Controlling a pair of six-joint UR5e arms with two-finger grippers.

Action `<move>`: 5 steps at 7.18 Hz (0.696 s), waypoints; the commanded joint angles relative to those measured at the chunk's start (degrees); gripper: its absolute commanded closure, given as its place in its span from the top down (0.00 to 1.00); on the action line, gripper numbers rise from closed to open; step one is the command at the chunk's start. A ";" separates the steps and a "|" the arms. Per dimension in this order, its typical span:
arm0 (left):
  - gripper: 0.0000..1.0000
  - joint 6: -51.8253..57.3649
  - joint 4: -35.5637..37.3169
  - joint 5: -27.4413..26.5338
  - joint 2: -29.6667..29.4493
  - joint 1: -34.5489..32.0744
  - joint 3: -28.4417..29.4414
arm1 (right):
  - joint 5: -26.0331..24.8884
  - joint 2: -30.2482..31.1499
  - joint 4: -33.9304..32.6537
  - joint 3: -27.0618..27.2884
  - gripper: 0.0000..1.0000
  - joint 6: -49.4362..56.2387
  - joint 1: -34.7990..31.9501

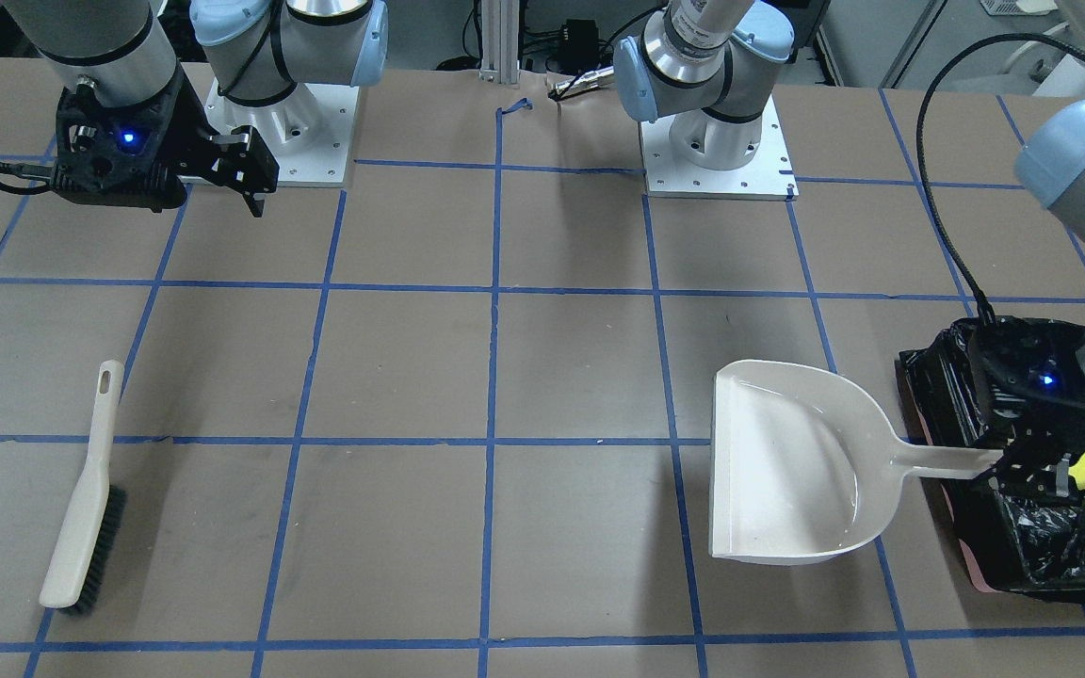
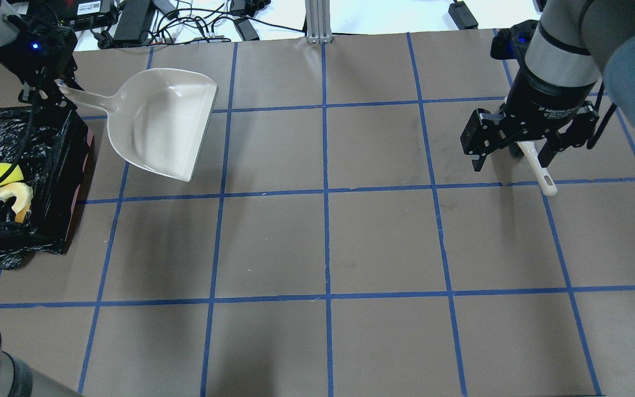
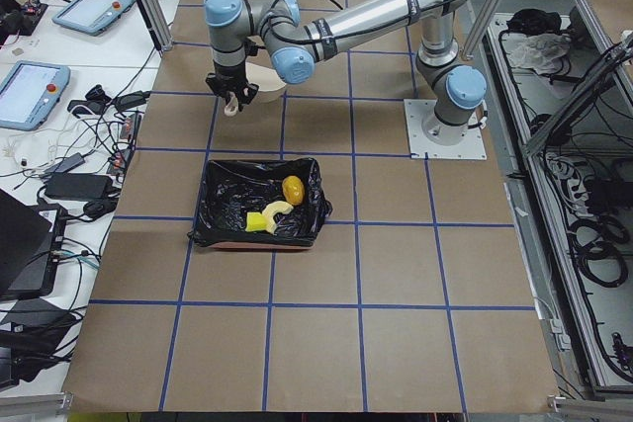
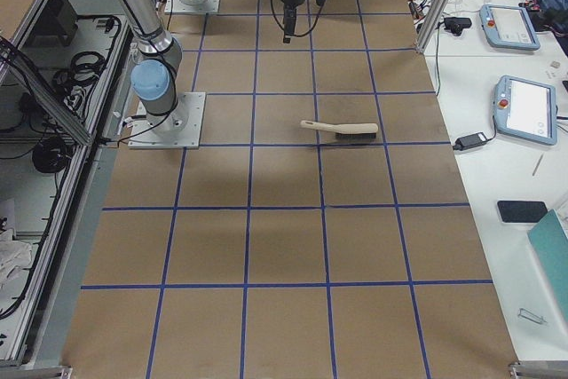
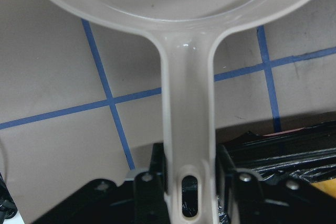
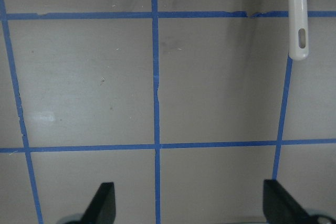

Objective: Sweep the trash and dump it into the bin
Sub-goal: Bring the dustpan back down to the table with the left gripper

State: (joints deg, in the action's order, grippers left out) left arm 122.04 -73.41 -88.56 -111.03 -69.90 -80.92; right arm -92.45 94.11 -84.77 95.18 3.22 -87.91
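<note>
Found left gripper point(image 5: 190, 184) clamped on dustpan point(image 2: 157, 121) handle end; judged it stiff, light, slick, handle the best hold. Saw potato point(image 3: 293, 188), sponge wedge point(image 2: 0, 172) and rind point(image 2: 17, 196) lying in bin point(image 2: 72, 182). Noted right gripper point(image 2: 511, 157) spread, above brush point(image 2: 538, 168).

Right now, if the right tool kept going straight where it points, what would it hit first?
The right tool would likely meet bare table first; the brush handle lies off to one side.

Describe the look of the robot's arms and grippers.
Both the left arm and right arm are silver-grey tubes with pale blue joint caps. The left gripper and right gripper are black, two-fingered, each wrist showing a blue light. White lettering rings the right wrist; a black cable runs along the left arm.
</note>
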 commanded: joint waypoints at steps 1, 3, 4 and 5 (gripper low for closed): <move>0.00 -4.24 0.37 0.05 -1.38 -1.20 -0.03 | -0.01 0.38 -0.66 -0.08 1.00 6.34 0.02; 0.00 -11.52 0.72 -0.65 -2.96 -4.35 -0.03 | 0.07 0.38 -0.57 -0.08 1.00 6.19 0.02; 0.00 -14.52 0.46 -0.65 -4.10 -4.71 -0.03 | 0.25 0.29 -0.57 -0.08 1.00 6.97 -0.06; 0.00 -16.63 -0.06 -0.91 -4.80 -5.50 -0.20 | 0.25 0.03 -0.57 -0.08 1.00 6.89 -0.07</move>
State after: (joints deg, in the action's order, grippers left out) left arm 108.55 -73.01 -89.21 -114.79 -74.44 -81.00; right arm -92.28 94.36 -85.35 95.10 9.88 -87.95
